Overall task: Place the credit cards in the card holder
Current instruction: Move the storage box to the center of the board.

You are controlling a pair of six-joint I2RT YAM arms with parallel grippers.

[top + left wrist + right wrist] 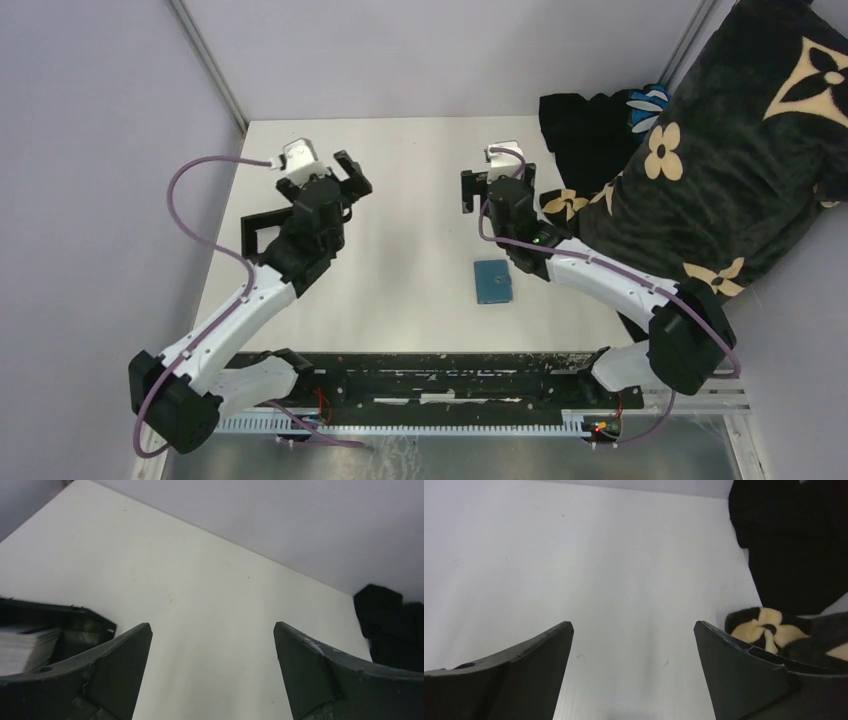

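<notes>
Top external view, card holder closed, long axis roughly near-to-far, both arms' jaws wide open, empty

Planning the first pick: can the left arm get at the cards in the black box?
Probably yes. The left gripper is open and empty, beside the open-topped black box, and the credit cards lie uncovered inside it, though the box wall may hamper the grasp.
</notes>
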